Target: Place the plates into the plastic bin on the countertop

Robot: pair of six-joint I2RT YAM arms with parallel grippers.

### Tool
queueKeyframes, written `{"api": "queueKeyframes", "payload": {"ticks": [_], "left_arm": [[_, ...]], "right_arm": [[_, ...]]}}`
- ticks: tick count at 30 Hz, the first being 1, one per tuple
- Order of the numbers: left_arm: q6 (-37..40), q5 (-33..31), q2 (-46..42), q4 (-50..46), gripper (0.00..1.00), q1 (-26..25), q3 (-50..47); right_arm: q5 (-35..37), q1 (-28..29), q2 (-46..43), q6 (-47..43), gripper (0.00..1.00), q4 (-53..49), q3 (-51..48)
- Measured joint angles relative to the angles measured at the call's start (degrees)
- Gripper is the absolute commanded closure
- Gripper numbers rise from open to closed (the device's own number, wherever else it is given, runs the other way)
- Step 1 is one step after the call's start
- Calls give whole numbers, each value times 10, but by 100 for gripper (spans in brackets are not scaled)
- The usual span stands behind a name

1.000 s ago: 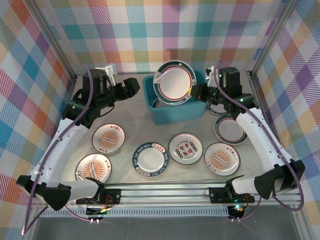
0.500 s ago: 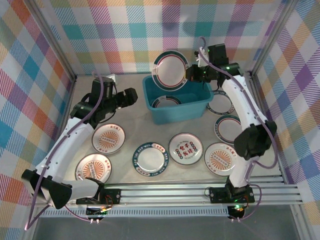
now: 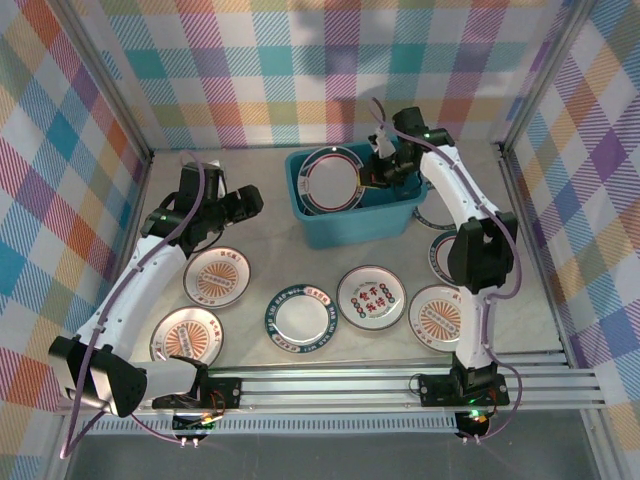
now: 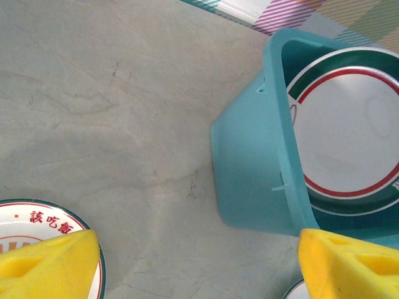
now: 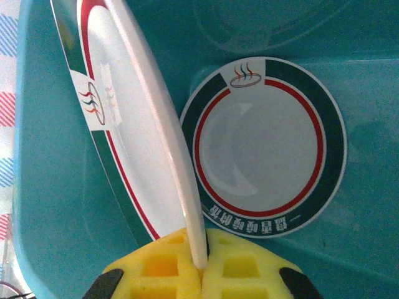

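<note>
Right gripper (image 5: 199,274) is pinched tight on the rim of the held plate (image 5: 124,131), a green-rimmed one standing on edge and tilted inside the plastic bin (image 3: 350,228), toward the bin's left wall. A flat plate (image 5: 268,146), also green-rimmed, lies on the bin floor just beside the held one. Left gripper (image 3: 250,203) hovers left of the bin, apart from it, yellow fingers (image 4: 50,265) spread wide with nothing between them. On the countertop (image 3: 262,250) in front of the bin sit a red-character plate (image 3: 372,297), a dark-rimmed plate (image 3: 300,317) and an orange sunburst plate (image 3: 443,314). Front-left of the bin there is a near orange plate (image 3: 217,277), and farther from the bin a far orange plate (image 3: 187,335). Right of the bin a side plate (image 3: 440,258) is partly hidden by the right arm.
</note>
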Motion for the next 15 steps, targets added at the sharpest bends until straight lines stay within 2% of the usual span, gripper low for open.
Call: {"api": "queueKeyframes", "payload": {"ticks": [4,15], "left_arm": [[-1,0,0,4,17,0,-7],[-2,5,0,3,17,0,-12]], "right_arm": [[-13,0,37,-20,100,-27,41],[-16,0,104,-37,100,-66,60]]}}
